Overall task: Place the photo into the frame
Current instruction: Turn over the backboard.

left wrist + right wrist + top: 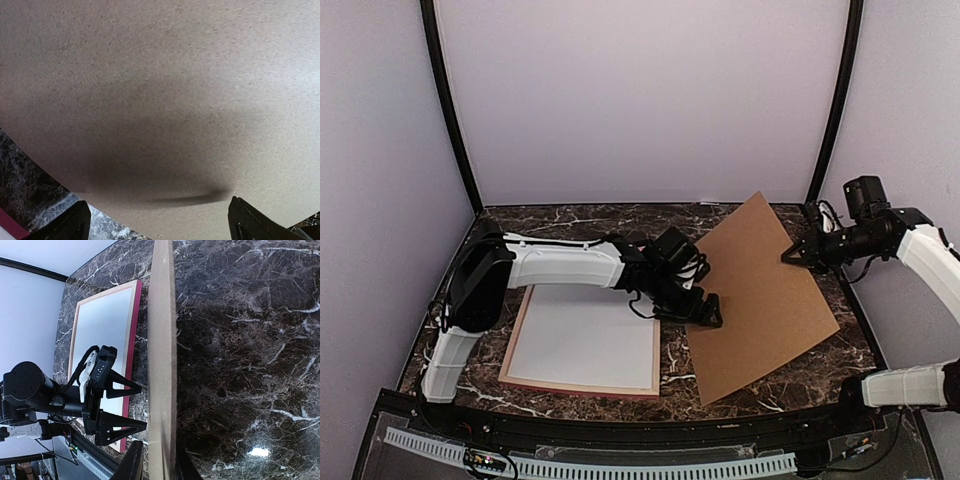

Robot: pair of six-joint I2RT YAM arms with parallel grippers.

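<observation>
The frame [580,387] lies flat on the worktop [570,225] at about 7 o'clock from the middle of the top view, its pink rails around a plain white sheet [590,340]. No printed side shows, so I cannot tell whether that sheet is the photo.

The left pincer [708,312] sits just past the frame's right rail, so the frame lies at about 8 o'clock from it and close by. Its jaws stand wide. In the left wrist view the two fingertips [75,222] sit far apart at the bottom corners, and the brown backing board [160,75] fills the view ahead of them. A sliver of the frame's red rail [10,227] shows at the lower left. Seen from the right wrist, the left pincer [144,406] spreads in a broad V with its tips right at the board's face. I cannot tell whether they touch it.

The right pincer [792,256] grips the backing board [760,300] at its right edge, at 3 o'clock, with the board tilted. In its own view the right pincer [157,467] has one finger on each side of the board [161,340], seen edge-on. The frame [132,330] lies beyond it on the worktop [240,340], well apart from this pincer and at about 8 o'clock from it in the top view.
</observation>
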